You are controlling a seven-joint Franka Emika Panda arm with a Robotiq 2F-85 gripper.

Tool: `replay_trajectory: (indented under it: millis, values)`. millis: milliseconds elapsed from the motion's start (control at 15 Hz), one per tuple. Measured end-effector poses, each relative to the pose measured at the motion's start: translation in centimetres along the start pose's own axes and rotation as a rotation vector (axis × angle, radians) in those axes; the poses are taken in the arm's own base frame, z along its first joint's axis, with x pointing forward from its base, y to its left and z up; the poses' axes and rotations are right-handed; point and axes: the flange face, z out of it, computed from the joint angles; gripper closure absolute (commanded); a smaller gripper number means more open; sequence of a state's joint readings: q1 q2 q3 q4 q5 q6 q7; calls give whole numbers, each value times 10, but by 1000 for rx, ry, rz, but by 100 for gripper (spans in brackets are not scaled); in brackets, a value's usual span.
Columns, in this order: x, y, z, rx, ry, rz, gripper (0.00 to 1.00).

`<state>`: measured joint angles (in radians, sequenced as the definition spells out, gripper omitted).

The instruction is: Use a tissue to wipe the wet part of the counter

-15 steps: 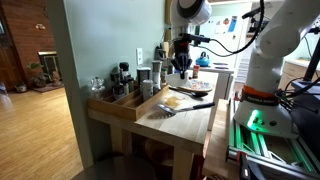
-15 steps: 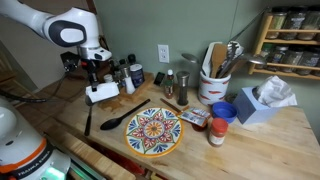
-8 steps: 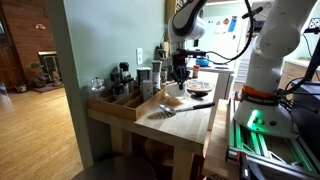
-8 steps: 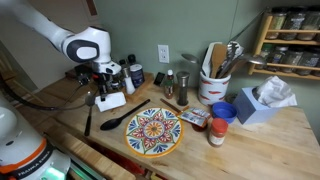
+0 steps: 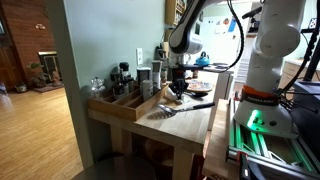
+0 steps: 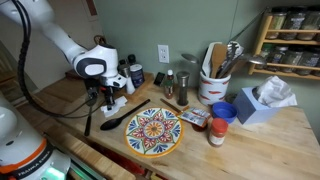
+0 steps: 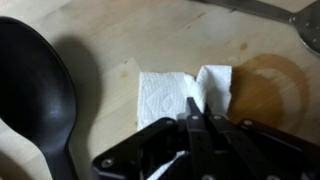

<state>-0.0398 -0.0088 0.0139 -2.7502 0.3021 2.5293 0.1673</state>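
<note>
The end effector (image 7: 198, 112) points straight down at the table (image 7: 120, 35), its two fingers brought together and pinching a white tissue (image 7: 170, 92). In the wrist view the tissue lies flat on the pale wood, one part folded up where the fingers hold it. Just to one side of it, touching its edge, is a darker wet patch (image 7: 268, 90) with a ring-shaped outline on the wood. On the tissue's opposite side lies a black spoon (image 7: 35, 85), its bowl close to the paper but apart from it. A grey metal utensil (image 7: 305, 25) shows at the corner of that view, beyond the wet patch.

From where I stand, in an exterior view the end effector (image 6: 108, 100) is low over the near end of the table (image 6: 250, 150), the tissue (image 6: 115, 102) white beneath it. The black spoon (image 6: 118, 119) lies between it and a patterned plate (image 6: 153, 130). Farther along stand a crock of utensils (image 6: 213, 85) and a blue tissue box (image 6: 262, 100), well apart from the arm.
</note>
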Motion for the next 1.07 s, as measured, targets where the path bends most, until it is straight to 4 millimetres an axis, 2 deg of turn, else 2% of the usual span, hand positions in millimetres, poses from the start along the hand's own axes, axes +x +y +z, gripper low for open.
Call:
replay_trajectory:
  millis: [467,1067]
  values:
    - [0,-5,0,70,15,-71,99]
    - [-34,-64,15,64,-18,-421,99]
